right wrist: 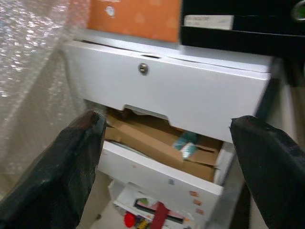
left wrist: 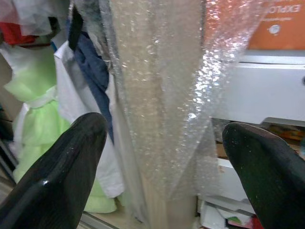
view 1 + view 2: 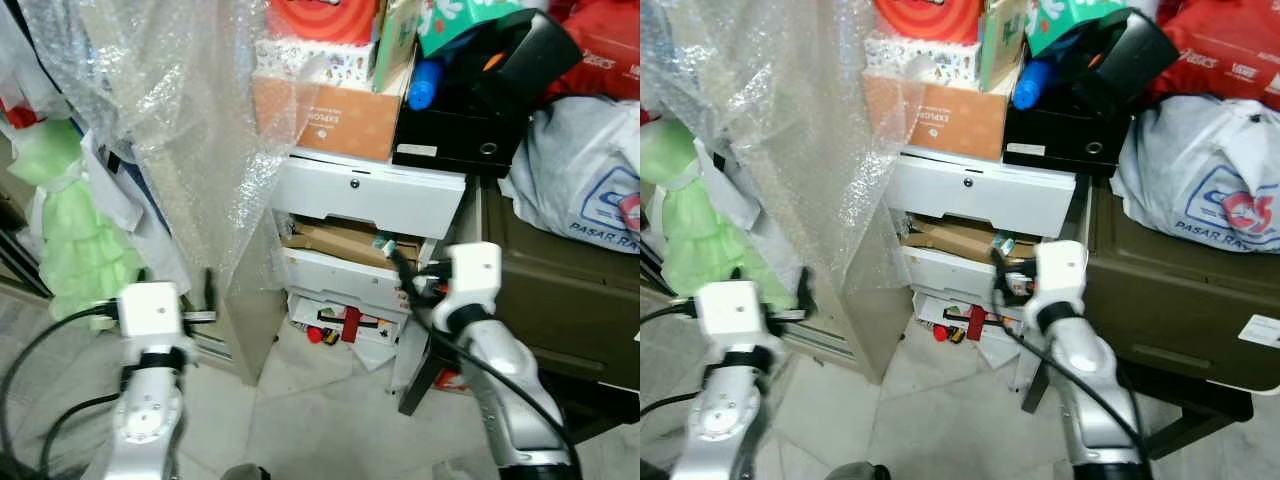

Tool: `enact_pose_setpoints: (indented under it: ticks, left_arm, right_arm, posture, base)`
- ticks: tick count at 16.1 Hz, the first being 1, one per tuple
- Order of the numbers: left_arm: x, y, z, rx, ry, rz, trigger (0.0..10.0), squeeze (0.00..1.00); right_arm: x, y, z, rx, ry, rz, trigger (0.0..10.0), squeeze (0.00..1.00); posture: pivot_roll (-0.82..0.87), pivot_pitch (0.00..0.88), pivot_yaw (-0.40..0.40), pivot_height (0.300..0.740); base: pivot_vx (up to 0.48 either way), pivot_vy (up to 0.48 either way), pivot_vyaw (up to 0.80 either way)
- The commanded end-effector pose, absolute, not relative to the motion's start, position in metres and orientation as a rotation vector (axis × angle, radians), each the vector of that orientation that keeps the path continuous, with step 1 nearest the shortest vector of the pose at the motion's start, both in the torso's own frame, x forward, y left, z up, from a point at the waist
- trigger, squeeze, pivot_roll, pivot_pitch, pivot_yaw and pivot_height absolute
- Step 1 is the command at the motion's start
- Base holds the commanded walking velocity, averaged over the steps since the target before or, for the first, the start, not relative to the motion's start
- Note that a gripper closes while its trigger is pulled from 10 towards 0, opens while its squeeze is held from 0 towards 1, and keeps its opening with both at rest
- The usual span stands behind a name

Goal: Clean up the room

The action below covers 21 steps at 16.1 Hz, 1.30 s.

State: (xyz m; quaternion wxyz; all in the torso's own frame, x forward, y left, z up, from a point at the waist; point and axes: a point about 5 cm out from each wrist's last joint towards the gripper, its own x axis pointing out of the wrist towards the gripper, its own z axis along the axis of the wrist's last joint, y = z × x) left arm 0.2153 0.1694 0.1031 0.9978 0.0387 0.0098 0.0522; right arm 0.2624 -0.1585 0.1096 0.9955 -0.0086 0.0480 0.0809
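At the far left a pale green dress [image 3: 70, 235] hangs among other clothes, with a sheet of bubble wrap [image 3: 190, 120] draped beside it over a tall beige panel [image 2: 157, 157]. The left gripper [image 2: 164, 171] is raised toward that wrap, fingers spread wide and holding nothing, likely parked in readiness rather than working. Next comes the white drawer unit [image 3: 375, 195]: its top drawer is shut, while the middle drawer [image 1: 157, 167] is pulled out and stuffed with brown cardboard [image 1: 143, 140] and a small teal item [image 1: 187, 144], which keep it from closing. The right gripper [image 1: 167, 152] points straight at this drawer, jaws wide apart and empty, apparently lining up to tidy it. Red and black clutter [image 3: 345, 325] spills from the bottom shelf. An orange box [image 3: 325, 115] and a black case [image 3: 480, 100] are stacked on top; a white plastic bag [image 3: 580, 180] sits on the brown cabinet [image 3: 570, 290] at right.
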Motion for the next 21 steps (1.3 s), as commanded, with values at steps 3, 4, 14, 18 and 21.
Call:
enact_pose_setpoints:
  ticks: [3, 4, 14, 18, 21]
  left_arm:
    - [0.2149, 0.1749, 0.1041, 0.091, 0.022, 0.116, 10.0, 0.0]
    - [0.2152, 0.1748, 0.1041, 0.089, 0.022, 0.114, 10.0, 0.0]
    - [0.217, 0.1718, 0.1048, 0.103, 0.026, 0.1, 10.0, 0.0]
    - [0.2179, 0.1715, 0.105, 0.094, 0.025, 0.092, 10.0, 0.0]
    - [0.2184, 0.1697, 0.1054, 0.092, 0.021, 0.076, 10.0, 0.0]
  right_arm:
    - [0.264, -0.1553, 0.1096, -0.013, 0.093, 0.172, 10.0, 0.0]
    - [0.2646, -0.1549, 0.1096, -0.002, 0.09, 0.17, 10.0, 0.0]
    - [0.2673, -0.1542, 0.1108, -0.002, 0.085, 0.164, 10.0, 0.0]
    - [0.2683, -0.1532, 0.1102, 0.003, 0.09, 0.164, 10.0, 0.0]
    - [0.269, -0.1533, 0.108, 0.01, 0.106, 0.159, 10.0, 0.0]
  posture:
    - [-0.09, 0.0, -0.003, 0.74]
    - [-0.09, 0.0, -0.003, 0.74]
    - [-0.09, 0.0, -0.001, 0.74]
    - [-0.09, 0.0, 0.001, 0.74]
    - [-0.09, 0.0, 0.002, 0.74]
  base:
    - [0.0, 0.0, 0.0]
    - [0.0, 0.0, 0.0]
    - [0.0, 0.0, 0.0]
    - [0.0, 0.0, 0.0]
    - [0.0, 0.0, -0.73]
